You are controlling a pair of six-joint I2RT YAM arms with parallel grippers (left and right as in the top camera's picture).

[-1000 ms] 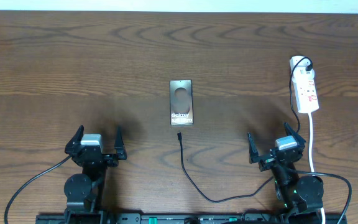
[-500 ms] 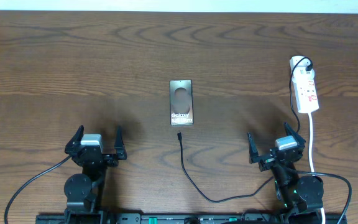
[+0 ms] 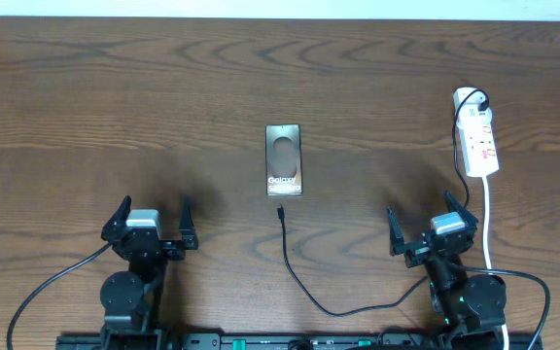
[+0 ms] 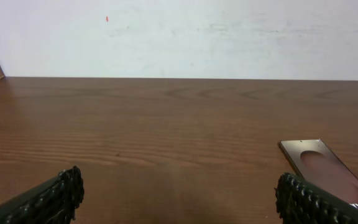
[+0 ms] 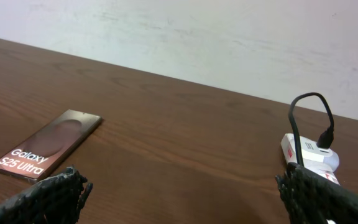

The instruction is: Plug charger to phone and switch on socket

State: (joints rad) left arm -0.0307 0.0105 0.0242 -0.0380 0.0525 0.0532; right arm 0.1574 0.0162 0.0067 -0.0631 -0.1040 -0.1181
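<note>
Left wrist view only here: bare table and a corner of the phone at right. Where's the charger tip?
Observer: Overhead, the charger has its tip lying on the table just short of the phone, at its near edge on the arms' side, not plugged in.
Operator: Socket?
Observer: The socket lies at the table's far right, ahead of the right claw, with a black plug in its far end.
Operator: Anything held?
Observer: No. Both the left claw and the right claw are open and empty.
</note>
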